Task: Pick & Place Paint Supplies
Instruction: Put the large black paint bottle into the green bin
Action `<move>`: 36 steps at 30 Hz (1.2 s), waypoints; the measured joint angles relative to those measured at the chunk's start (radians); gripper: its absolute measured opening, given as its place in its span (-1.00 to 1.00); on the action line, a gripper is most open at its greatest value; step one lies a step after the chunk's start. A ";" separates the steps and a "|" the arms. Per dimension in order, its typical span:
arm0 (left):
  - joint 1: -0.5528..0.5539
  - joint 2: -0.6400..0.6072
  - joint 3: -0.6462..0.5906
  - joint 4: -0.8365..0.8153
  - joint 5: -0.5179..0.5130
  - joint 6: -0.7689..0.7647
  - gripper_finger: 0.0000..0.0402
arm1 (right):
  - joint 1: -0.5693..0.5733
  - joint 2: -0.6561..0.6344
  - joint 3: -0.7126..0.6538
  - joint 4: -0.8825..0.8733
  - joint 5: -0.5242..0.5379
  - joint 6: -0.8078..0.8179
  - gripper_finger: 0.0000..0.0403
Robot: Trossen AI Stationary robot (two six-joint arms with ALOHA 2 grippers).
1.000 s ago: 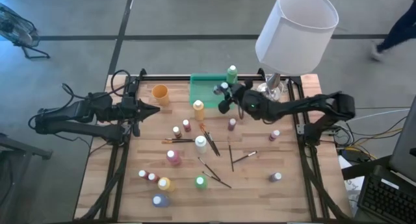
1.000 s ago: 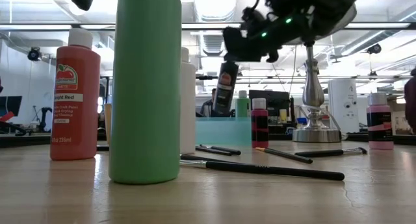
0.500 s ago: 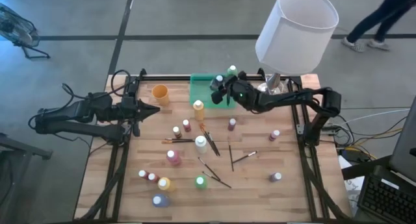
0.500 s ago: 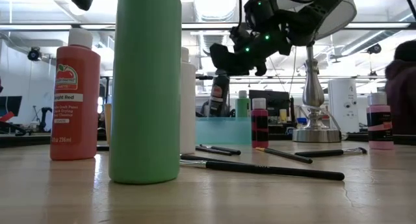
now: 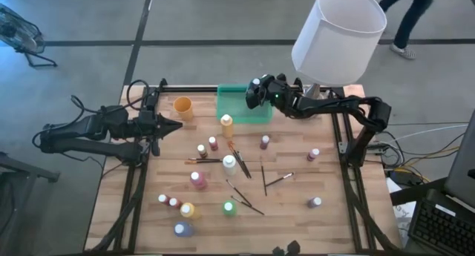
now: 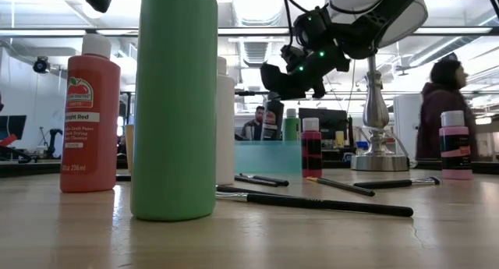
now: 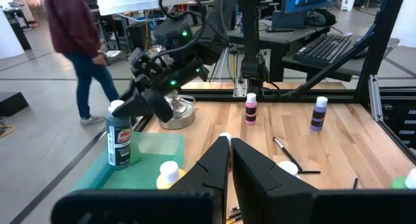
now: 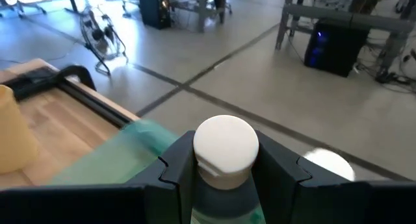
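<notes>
While the left arm waits at the left side of the tabletop [image 5: 297, 226], its left tool [image 5: 172, 126] clenched on nothing and pointing toward the middle, the right arm reaches over the far edge. The right tool [image 5: 254, 93] is clamped on a dark blue-grey paint bottle [image 7: 119, 137] with a white cap, gripping it just below the cap, a finger [image 8: 283, 164] on either side. That bottle is held upright at the green tray [image 5: 230, 107], at the tray's far right part, though I cannot tell whether its base touches the tray floor. An orange cup [image 5: 182, 107] sits just left of the tray, and a yellow-orange bottle [image 5: 227, 125] stands near the tray's front edge. The other paint bottles are spread over the middle and near parts of the boards, among them a white bottle [image 5: 229, 164], a pink bottle [image 5: 198, 179] and a green bottle [image 5: 229, 208]. Thin dark paintbrushes [image 5: 241, 191] lie loose among them. A lamp with a white shade [image 5: 339, 35] stands at the far right corner, and a person [image 6: 439, 105] in a dark top is passing beyond the tabletop.
</notes>
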 joint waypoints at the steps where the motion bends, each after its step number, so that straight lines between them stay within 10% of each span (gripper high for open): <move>1: 0.000 0.000 0.000 0.000 0.000 0.000 -0.88 | -0.003 0.000 0.000 -0.015 0.001 0.001 -0.44; 36: 0.000 0.000 0.000 0.000 0.000 0.000 -0.88 | -0.085 0.144 0.229 -0.284 -0.113 0.023 -0.44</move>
